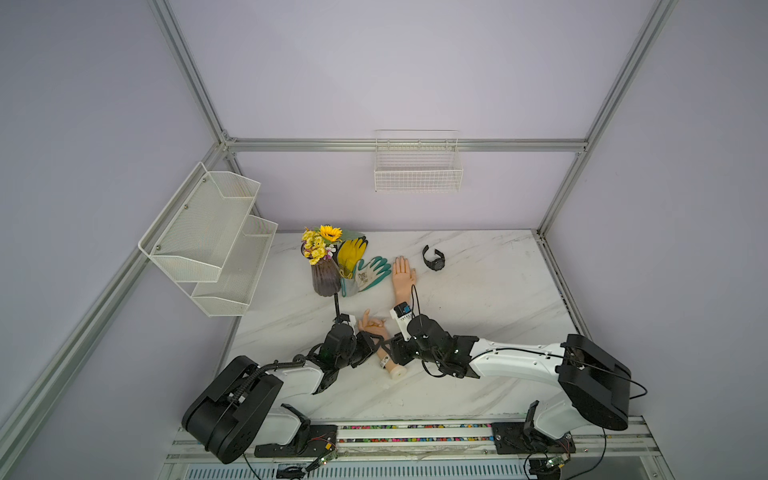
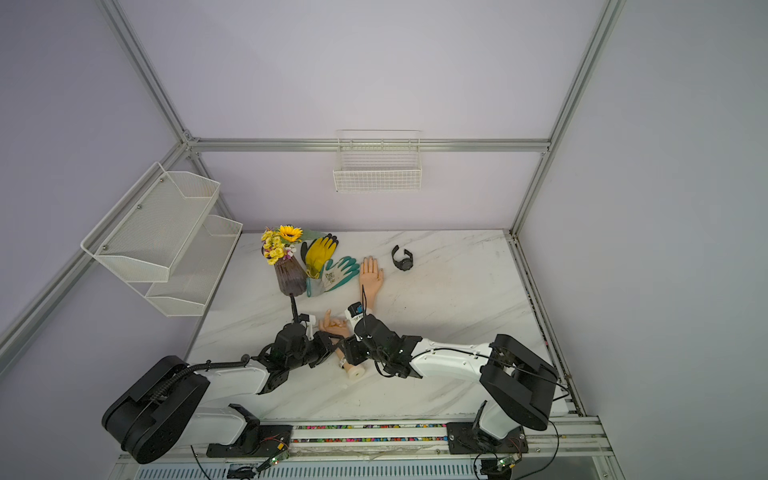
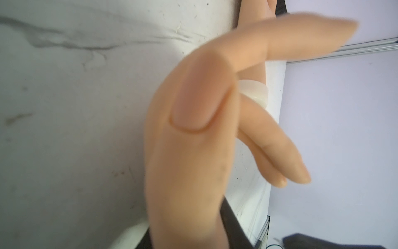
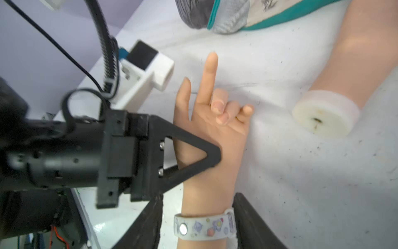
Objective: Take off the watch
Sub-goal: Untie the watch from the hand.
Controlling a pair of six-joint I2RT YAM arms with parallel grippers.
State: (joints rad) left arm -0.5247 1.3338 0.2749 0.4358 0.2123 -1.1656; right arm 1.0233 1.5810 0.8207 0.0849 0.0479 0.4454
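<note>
As your left end effector (image 4: 215,157) clamps the 6 o'clock hand (image 4: 226,133), the right one (image 4: 202,217) open astride its band (image 4: 204,228), tugging may unseat that hold.

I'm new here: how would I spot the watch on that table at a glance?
Find the white marble table and look toward its far edge, near the back wall. Past the mannequin hand lying flat, on the side away from the gloves, lies the watch: chunky, all black, round-faced, unlike the pale patterned band worn by the nearer hand.
</note>
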